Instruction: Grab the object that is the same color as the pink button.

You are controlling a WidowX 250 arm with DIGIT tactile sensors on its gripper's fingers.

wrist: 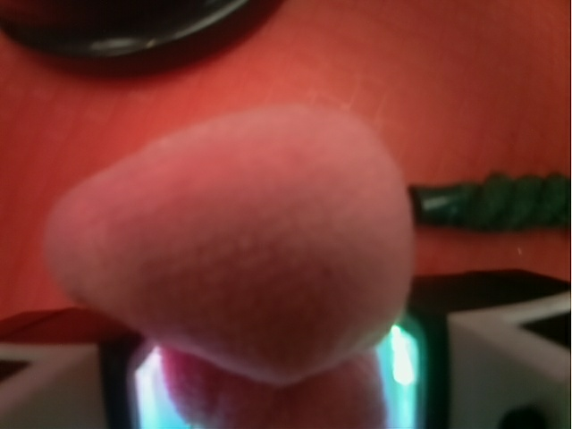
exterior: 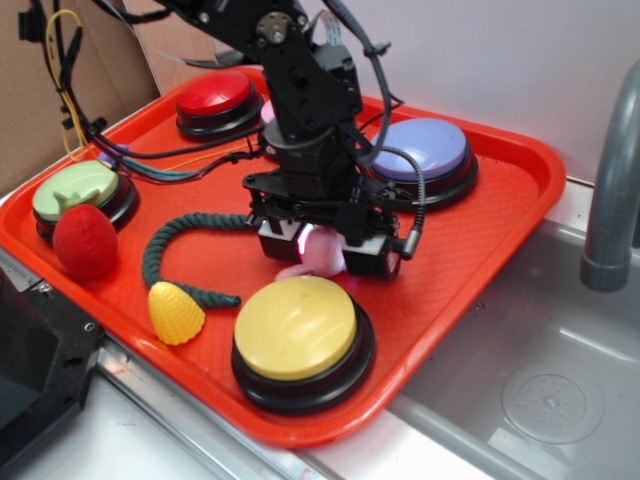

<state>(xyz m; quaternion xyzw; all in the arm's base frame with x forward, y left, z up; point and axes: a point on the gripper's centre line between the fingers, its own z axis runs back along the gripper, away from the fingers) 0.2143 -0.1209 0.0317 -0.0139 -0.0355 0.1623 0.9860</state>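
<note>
The pink plush toy [exterior: 322,256] lies on the red tray [exterior: 470,270], just behind the yellow button. My gripper [exterior: 322,250] is down over it, one finger on each side, closed against it. In the wrist view the toy [wrist: 241,241] fills the frame, its lower part pressed between the two lit pads [wrist: 407,357]. The pink button [exterior: 267,112] is almost wholly hidden behind the arm; only a pink sliver shows beside the red button.
On the tray are a yellow button [exterior: 300,328], a lavender-blue button [exterior: 428,152], a red button [exterior: 214,97], a green button [exterior: 76,190], a fuzzy red ball [exterior: 85,242], a yellow ridged cone [exterior: 174,313] and a green rope [exterior: 165,245]. A steel sink and grey faucet [exterior: 610,190] are at the right.
</note>
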